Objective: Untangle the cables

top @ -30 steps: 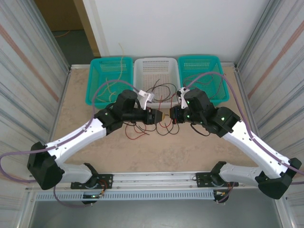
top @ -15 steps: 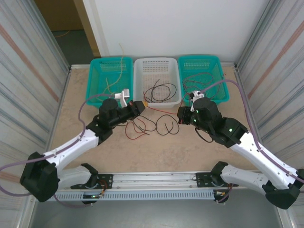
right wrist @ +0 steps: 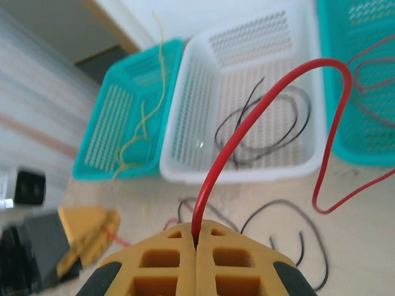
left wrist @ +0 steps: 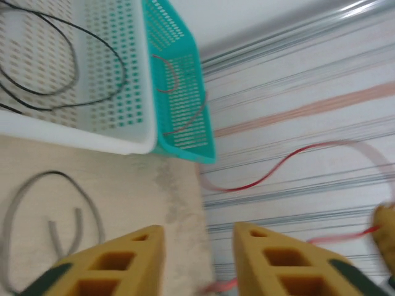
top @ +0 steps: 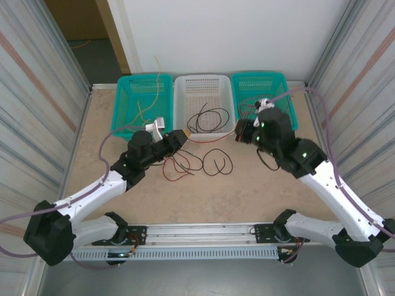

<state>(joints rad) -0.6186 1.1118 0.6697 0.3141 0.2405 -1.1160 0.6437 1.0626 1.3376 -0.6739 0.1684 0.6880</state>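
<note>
Red cable [right wrist: 247, 123] pinched in fully closed right gripper [right wrist: 196, 237], arching up and right. Left gripper [left wrist: 197, 246] parted wide; blurred red strand low in gap, grip unclear. Black cables [top: 210, 117] coiled in white basket [top: 203, 78]; pale yellow cable [right wrist: 139, 145] in far-left teal basket [right wrist: 102, 129]; another black loop [left wrist: 54, 174] loose on table [top: 203, 197].

teal baskets [top: 122, 105]: 2; white basket [top: 203, 78]: 1; grippers: 2, left gripper [top: 183, 134], right gripper [top: 237, 131]; cables [right wrist: 208, 179]: count unclear
</note>
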